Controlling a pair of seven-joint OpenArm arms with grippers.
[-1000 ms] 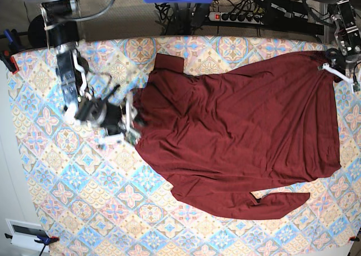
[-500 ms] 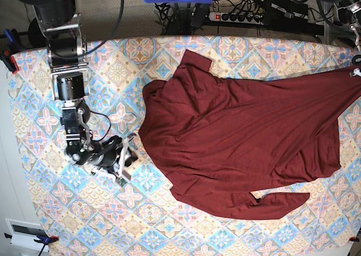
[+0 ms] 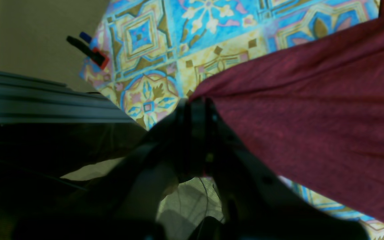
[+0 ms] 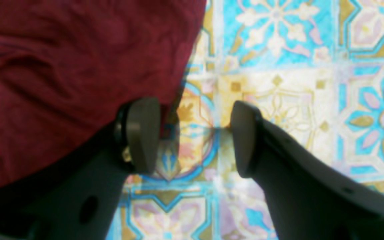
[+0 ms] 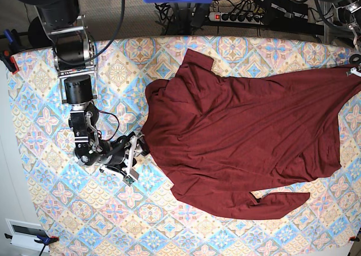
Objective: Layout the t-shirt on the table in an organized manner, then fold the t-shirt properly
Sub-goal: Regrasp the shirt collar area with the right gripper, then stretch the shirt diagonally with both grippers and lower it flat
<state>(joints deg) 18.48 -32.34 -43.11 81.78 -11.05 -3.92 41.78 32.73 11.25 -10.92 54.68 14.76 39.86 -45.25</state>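
My left jaws [image 3: 195, 103] pinch the t-shirt [image 5: 242, 137] corner tight; my right jaws [image 4: 192, 136] gape empty at its edge on the desk [image 5: 45, 126]. I should bite hem, then spread evenly.

Pastel tile-patterned table [image 5: 45, 126] under a rumpled maroon t-shirt [image 5: 242, 137] spread across its right half

Black jointed arm [image 5: 76, 92], thin black cable, grey hand [image 4: 195, 140] fingers

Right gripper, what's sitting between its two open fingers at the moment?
Only bare patterned table lies between the open right gripper fingers in the right wrist view; the t-shirt edge sits beside the left finger.
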